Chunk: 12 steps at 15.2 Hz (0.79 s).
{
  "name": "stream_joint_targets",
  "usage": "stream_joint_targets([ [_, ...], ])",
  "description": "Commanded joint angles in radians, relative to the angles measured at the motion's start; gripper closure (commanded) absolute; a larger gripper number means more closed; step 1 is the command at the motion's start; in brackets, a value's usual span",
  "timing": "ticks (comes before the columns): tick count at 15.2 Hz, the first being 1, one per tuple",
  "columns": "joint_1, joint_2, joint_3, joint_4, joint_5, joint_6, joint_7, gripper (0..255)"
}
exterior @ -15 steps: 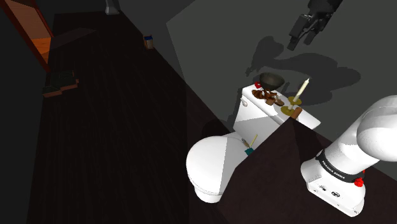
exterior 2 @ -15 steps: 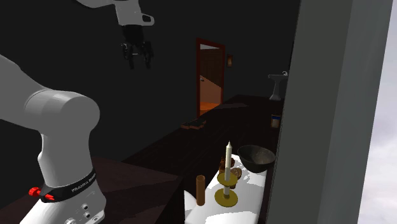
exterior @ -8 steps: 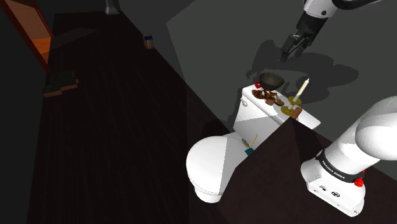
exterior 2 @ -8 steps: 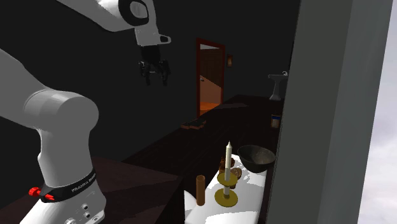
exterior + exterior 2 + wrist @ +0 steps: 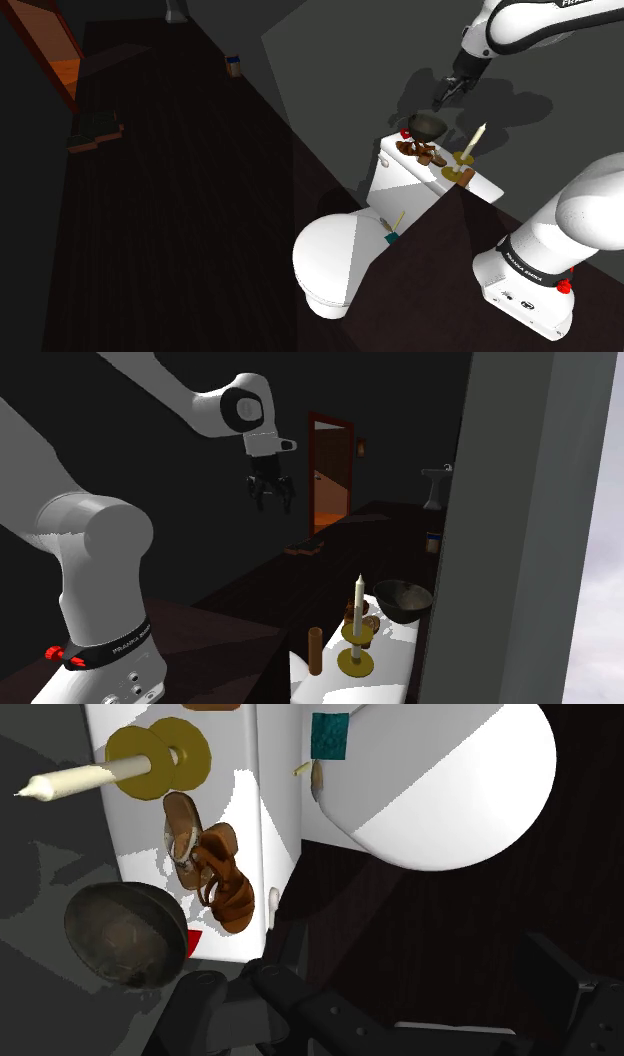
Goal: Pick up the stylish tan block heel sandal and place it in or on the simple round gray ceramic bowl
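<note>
The tan-brown block heel sandal lies on the white toilet tank lid, between the dark grey round bowl and a candle. In the shoulder view the sandal sits just in front of the bowl. My black gripper hangs high in the air, well short of the bowl, open, with nothing between its fingers. The second exterior view has the gripper high above the tank, well away from the bowl. In the wrist view the gripper looks down at the tank.
A white candle in a yellow holder stands on the tank beside the sandal, with a brown cylinder past it. A small red thing lies by the bowl. The closed toilet lid is below, and a brush stands beside it.
The arm has swung the gripper down and towards the toilet tank, from high beside the wall to a place still high in the air, well short of the bowl. The things on the tank have not moved.
</note>
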Motion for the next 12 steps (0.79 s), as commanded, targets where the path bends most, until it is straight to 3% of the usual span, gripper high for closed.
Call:
stream_joint_targets([
  [1, -0.005, 0.062, -0.029, -0.010, -0.007, 0.082, -0.022, 0],
  [7, -0.004, 0.280, -0.129, 0.017, 0.020, 0.293, -0.123, 0],
  [12, 0.017, 0.490, -0.205, 0.080, 0.146, 0.445, -0.269, 0],
])
